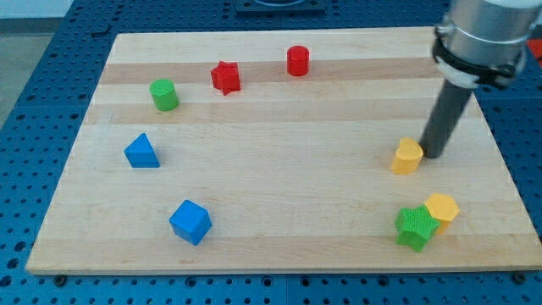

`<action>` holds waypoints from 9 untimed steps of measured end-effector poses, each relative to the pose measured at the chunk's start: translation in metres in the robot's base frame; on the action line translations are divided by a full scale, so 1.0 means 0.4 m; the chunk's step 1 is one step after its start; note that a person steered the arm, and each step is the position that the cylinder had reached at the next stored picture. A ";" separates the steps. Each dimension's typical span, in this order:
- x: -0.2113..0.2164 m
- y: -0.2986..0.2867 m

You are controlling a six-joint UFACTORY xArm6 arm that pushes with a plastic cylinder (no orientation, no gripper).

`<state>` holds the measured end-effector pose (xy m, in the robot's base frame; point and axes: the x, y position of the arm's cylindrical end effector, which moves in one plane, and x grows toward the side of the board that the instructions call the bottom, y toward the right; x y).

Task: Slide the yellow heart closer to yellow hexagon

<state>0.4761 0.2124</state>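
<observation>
The yellow heart (pixel 407 156) lies at the view's right on the wooden board (pixel 279 152). The yellow hexagon (pixel 443 209) sits below it, near the view's bottom right, touching a green star (pixel 415 227) on its left. My tip (pixel 434 156) stands just right of the yellow heart, touching or nearly touching its right side. The dark rod rises from there to the arm at the view's top right.
A red star (pixel 225 77) and a red cylinder (pixel 297 61) sit near the view's top. A green cylinder (pixel 164 95), a blue triangle (pixel 141 152) and a blue cube (pixel 190 222) stand at the view's left.
</observation>
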 end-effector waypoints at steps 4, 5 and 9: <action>-0.108 -0.096; -0.027 -0.094; -0.022 -0.080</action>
<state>0.4675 0.1806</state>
